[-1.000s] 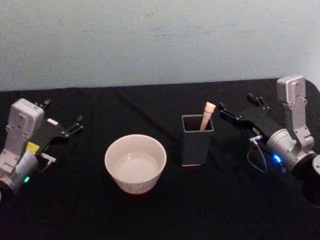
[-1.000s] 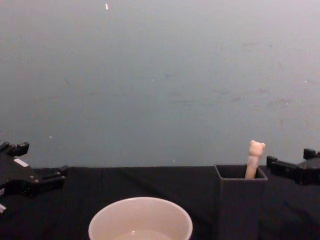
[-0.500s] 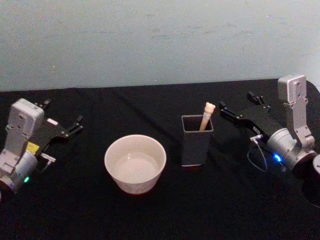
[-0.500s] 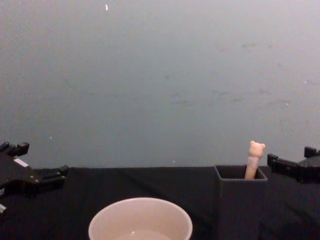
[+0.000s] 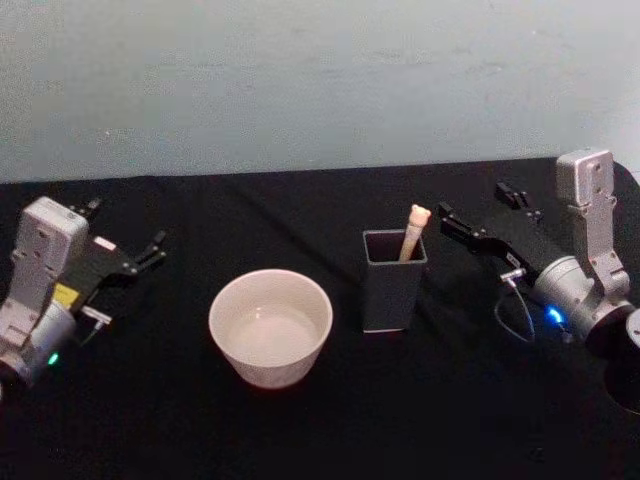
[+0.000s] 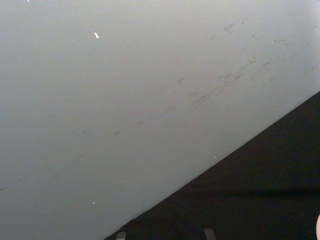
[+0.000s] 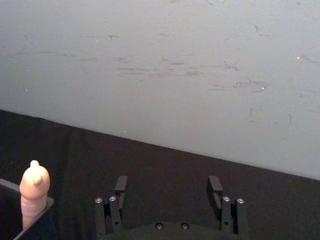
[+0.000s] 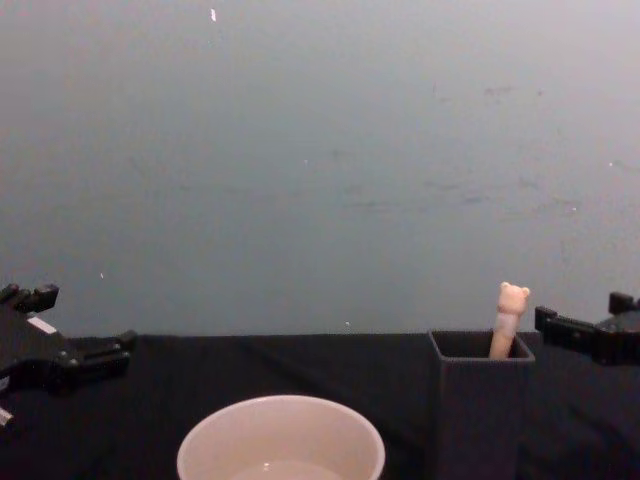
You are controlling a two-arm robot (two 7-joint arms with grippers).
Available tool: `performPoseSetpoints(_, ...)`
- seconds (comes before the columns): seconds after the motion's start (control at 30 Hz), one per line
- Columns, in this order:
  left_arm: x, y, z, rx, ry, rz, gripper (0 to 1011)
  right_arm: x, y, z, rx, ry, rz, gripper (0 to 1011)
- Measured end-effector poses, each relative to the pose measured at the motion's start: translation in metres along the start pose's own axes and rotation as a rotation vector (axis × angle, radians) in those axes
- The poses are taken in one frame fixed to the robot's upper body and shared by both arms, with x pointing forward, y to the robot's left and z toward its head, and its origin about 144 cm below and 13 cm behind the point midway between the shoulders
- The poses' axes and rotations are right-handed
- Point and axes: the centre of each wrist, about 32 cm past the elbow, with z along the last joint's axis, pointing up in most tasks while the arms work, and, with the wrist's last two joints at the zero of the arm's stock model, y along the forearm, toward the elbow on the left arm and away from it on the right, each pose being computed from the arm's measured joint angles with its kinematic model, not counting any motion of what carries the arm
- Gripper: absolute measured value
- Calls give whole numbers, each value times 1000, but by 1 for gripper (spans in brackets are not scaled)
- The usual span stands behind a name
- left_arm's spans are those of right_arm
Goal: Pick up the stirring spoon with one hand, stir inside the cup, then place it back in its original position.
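The spoon (image 5: 415,229) is stood in the dark holder (image 5: 393,285), with only its peach handle and bear head left showing, just beside the spread jaws of the right gripper (image 5: 478,215) and not yet between them. It is judged light, stiff and slim, and is best pinched below the bear head. The cup (image 5: 271,325) is set to the left of the holder. The left gripper (image 5: 128,240) is parked well apart, jaws spread.

Matt black cloth covers the worktop (image 5: 300,430). The cup (image 5: 270,327) looks smooth, faintly glossy cream; beside it the holder (image 5: 392,280) is matt grey plastic.
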Motion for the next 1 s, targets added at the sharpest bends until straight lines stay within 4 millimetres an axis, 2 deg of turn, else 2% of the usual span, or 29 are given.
performPoseSetpoints(1.0,0,0,0,0,0,0,1001,0,0,0,0,0,0,1002)
